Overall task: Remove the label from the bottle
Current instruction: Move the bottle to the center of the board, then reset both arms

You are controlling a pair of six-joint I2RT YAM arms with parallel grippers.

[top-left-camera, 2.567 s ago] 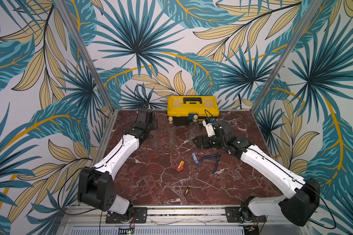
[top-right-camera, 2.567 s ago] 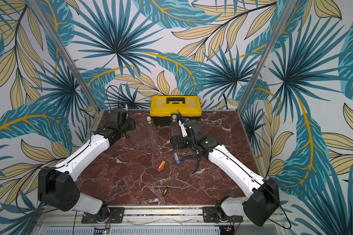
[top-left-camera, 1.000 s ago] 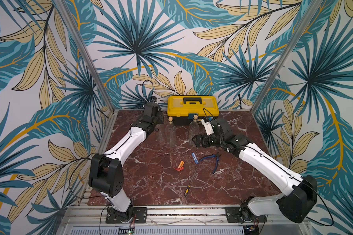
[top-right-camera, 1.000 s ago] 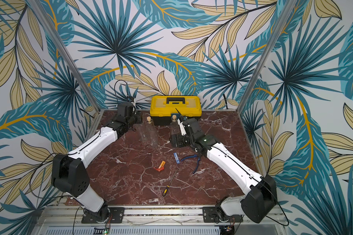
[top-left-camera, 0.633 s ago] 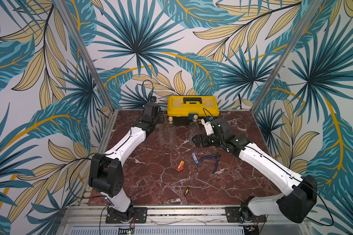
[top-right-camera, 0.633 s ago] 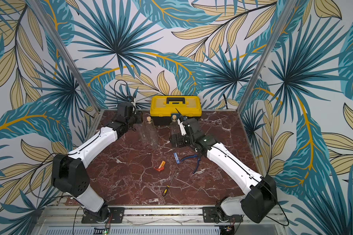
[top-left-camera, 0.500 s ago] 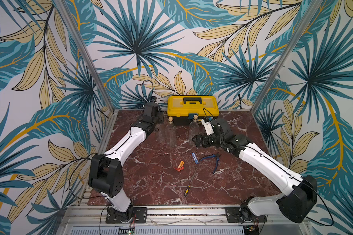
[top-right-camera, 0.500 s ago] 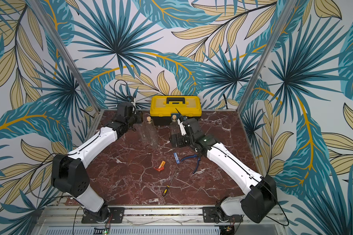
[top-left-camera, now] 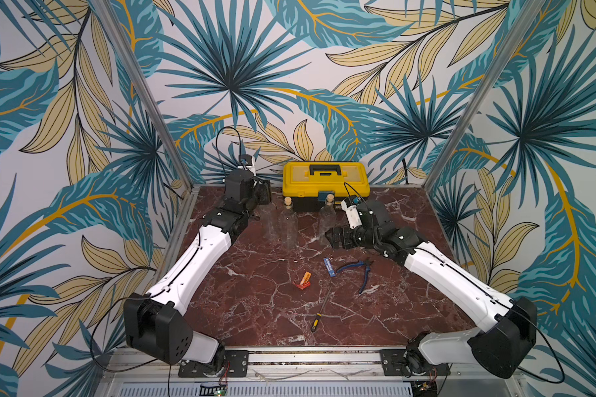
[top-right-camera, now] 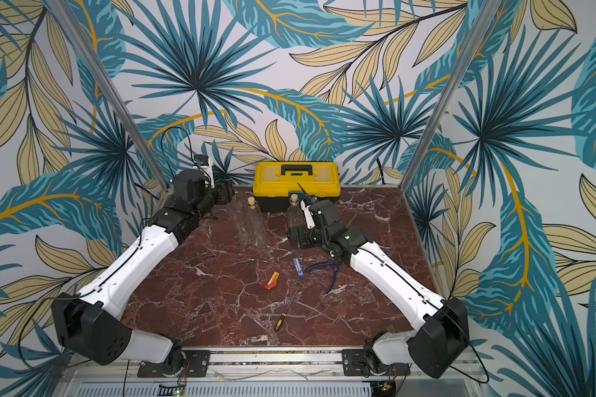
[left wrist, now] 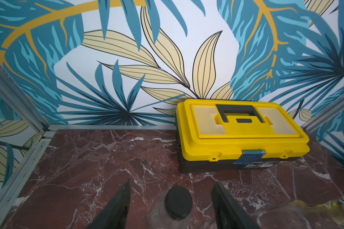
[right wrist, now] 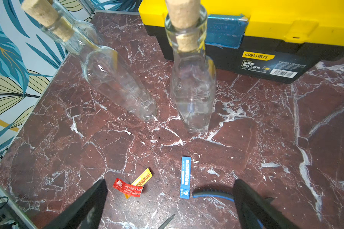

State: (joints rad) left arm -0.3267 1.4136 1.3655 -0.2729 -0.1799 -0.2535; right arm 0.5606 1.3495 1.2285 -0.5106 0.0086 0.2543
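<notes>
Left tool [left wrist: 171, 181] gapes around the black-capped bottle [left wrist: 178, 202] without touching; right tool [right wrist: 169, 181] spread wide, empty.

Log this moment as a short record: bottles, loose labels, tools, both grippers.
Bottles: two corked bottles, upright, no label seen; black-capped bottle beside them
Loose labels: red-and-yellow label, blue label, flat on table
Tools: pliers, screwdriver, closed toolbox
Left gripper: open, jaws astride the black cap, clear of it
Right gripper: open, empty
</notes>
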